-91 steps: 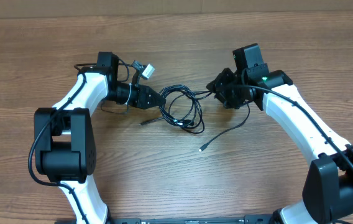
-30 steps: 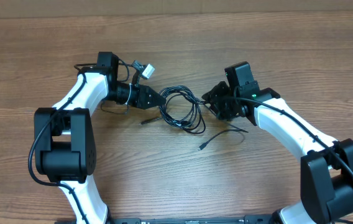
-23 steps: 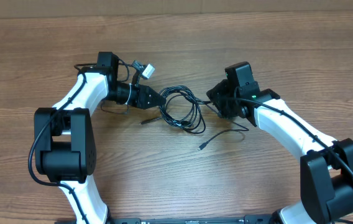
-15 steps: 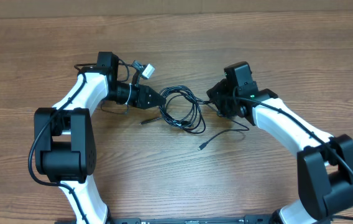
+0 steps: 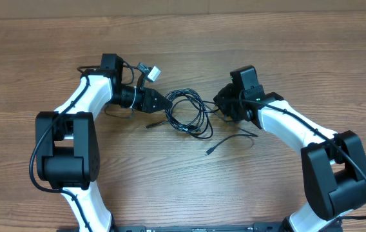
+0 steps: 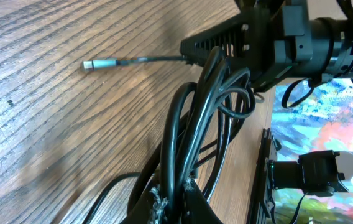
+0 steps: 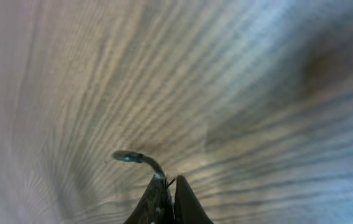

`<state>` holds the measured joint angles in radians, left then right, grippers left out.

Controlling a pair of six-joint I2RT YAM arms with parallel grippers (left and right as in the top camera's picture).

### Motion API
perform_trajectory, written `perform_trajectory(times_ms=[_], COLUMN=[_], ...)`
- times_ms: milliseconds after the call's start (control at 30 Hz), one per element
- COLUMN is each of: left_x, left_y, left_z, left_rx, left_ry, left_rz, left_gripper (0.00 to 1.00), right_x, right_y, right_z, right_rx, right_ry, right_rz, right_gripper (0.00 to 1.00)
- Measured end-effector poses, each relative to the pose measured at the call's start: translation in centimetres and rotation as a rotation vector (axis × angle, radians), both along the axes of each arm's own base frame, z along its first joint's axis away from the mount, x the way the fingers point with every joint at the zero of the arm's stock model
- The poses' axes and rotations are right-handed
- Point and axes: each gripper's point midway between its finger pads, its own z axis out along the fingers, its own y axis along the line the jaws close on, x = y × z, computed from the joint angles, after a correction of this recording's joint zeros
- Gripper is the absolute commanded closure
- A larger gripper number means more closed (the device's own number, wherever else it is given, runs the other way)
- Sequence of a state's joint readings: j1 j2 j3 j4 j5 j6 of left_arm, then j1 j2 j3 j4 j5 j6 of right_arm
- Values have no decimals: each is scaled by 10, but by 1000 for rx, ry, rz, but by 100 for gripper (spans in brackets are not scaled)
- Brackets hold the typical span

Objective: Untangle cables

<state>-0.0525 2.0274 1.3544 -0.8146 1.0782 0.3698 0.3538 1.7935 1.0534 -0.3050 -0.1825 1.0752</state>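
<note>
Cables (image 5: 186, 113), tangled loops at table (image 5: 183, 187) centre: gripping step.
Left gripper (image 6: 176, 198) clamped on bundle at 9 o'clock; right gripper (image 7: 167, 188) pinched shut on one strand, 3 o'clock. Next, likely: pull apart gently.

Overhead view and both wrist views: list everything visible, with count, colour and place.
cables: one tangle, strand count unclear, black, mid-table between the arms
plug-tipped cable: one, black, silvery tip, in the right tool
loose cable: one, black, silvery tip, on the table before the right arm
table: one, brown wood
left tool: one, black, shut on the cables
right tool: one, black, shut on the plug-tipped cable
</note>
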Motion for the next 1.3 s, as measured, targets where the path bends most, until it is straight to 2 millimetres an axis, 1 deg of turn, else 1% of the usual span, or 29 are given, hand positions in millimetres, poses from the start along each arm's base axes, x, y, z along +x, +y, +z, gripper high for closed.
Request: perform_trajectory(times_ms=[100,167,200,300,400,433,533,700,767,867,900,933,1033,1100,1200,1300], left_x=[0,0,0,0,0,0,1,1,1,1,1,1,1,1,1,1], left_y=[0,0,0,0,0,0,0,0,0,0,0,0,0,0,0,0], left_z=[0,0,0,0,0,1,1,1,1,1,1,1,1,1,1,1], left_rx=[0,0,-1,-3,-3,-3,-3,-3,-3,-3,-4,-3,-3,-3,-3,-3], left_ry=[0,0,0,-1,8,14,24,27,29,35,36,36,38,39,39,38], left_rz=[0,0,0,0,4,8,15,19,20,23,23,23,25,25,25,25], left_gripper=[93,93,96,96,96,96,96,96,96,96,96,96,96,96,96,96], right_x=[6,9,10,10,1,-3,-15,-28,-30,-32,-30,-29,-18,-10,1,5], right_y=[2,3,3,4,0,-1,-4,-1,0,-7,-11,-14,-32,-47,-65,-73], right_z=[11,28,39,76,110,117,132,143,144,138,136,136,127,111,83,54], right_rx=[-5,-7,-6,-2,-6,-9,-15,0,0,-34,-50,-59,-78,-89,-72,-25], right_ry=[-58,-113,-145,-243,-316,-327,-341,-353,-357,-335,-334,-334,-315,-275,-201,-120], right_rz=[36,62,74,106,134,141,159,218,236,225,215,207,162,126,90,82], right_gripper=[96,96,96,96,96,96,96,96,96,89,83,80,66,61,57,53])
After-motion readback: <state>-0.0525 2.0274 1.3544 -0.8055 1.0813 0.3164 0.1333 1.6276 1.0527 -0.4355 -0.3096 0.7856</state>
